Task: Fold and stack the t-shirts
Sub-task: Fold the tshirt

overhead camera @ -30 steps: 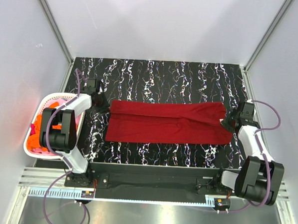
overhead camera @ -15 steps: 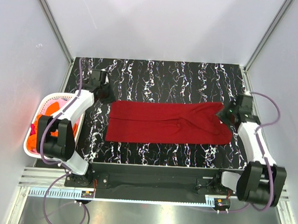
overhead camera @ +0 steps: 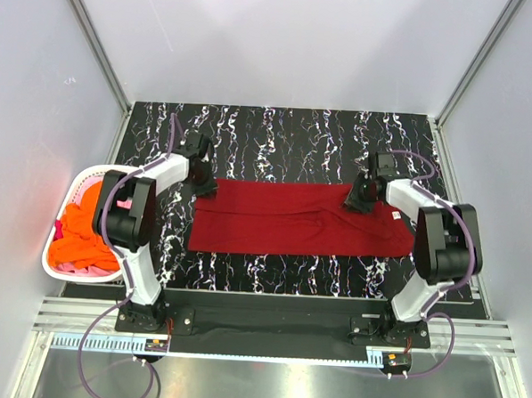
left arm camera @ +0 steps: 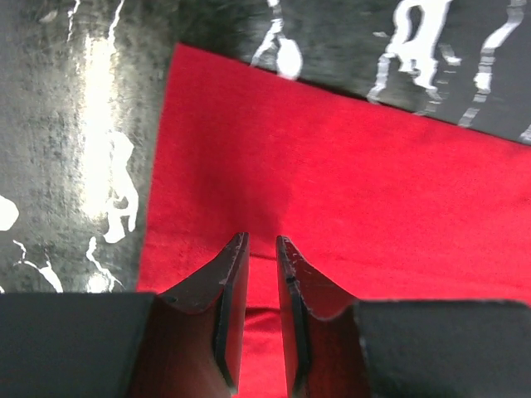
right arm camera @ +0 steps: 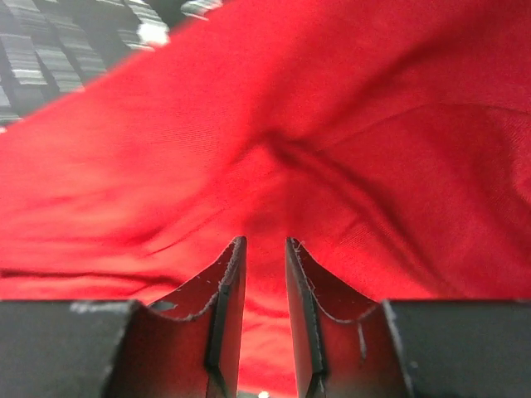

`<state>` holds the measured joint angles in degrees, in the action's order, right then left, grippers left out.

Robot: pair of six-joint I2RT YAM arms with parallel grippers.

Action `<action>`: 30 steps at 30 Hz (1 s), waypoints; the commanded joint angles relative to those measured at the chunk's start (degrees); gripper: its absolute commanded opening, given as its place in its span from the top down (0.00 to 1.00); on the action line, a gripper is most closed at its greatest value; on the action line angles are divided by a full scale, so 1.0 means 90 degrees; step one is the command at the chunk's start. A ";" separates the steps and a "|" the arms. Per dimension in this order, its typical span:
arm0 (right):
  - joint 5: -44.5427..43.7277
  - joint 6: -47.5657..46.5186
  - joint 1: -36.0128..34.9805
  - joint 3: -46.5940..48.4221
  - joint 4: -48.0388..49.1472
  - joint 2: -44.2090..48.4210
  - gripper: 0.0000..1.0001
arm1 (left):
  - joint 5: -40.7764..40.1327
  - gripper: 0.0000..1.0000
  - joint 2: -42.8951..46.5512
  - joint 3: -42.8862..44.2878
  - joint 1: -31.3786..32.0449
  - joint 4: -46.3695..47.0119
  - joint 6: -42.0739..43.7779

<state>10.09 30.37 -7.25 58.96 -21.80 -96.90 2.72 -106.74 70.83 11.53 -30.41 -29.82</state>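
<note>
A dark red t-shirt (overhead camera: 296,219) lies folded into a long flat strip across the middle of the black marbled table (overhead camera: 278,133). My left gripper (overhead camera: 203,183) hovers at the strip's far left corner. In the left wrist view the left gripper (left arm camera: 261,240) is open a narrow way over the red cloth (left arm camera: 357,182), with nothing between its fingers. My right gripper (overhead camera: 359,198) is over the far edge near the strip's right end. Seen from the right wrist, this gripper (right arm camera: 265,242) is also narrowly open above wrinkled red cloth (right arm camera: 249,124), holding nothing.
A white plastic basket (overhead camera: 72,195) stands off the table's left edge with orange (overhead camera: 81,238) and pink shirts bundled inside. Grey walls and metal posts close in the table on three sides. A black rail runs along the near edge.
The right gripper has opened and let go of the shirt's right end. The left one has swung right along the far edge, the right one left and inward. The basket is now less covered.
</note>
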 commanded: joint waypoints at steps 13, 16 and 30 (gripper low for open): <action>-0.2097 -0.0630 0.0004 -0.0028 -0.0185 -0.0191 0.70 | -0.1113 0.76 -0.0464 0.0440 -0.0275 -0.0302 -0.0173; -0.2078 -0.0698 0.0004 0.0313 -0.0447 0.0024 0.70 | -0.0812 0.76 -0.0338 0.0772 -0.0275 -0.0439 -0.0095; -0.1336 -0.0501 0.0063 0.0811 -0.0907 0.0593 0.58 | 0.2837 0.72 0.0591 0.0539 0.0135 0.0311 -0.0006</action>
<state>-0.82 27.49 -7.31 62.98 -28.64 -91.31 13.93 -102.45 76.77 11.55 -32.51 -30.35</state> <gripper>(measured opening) 0.407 0.273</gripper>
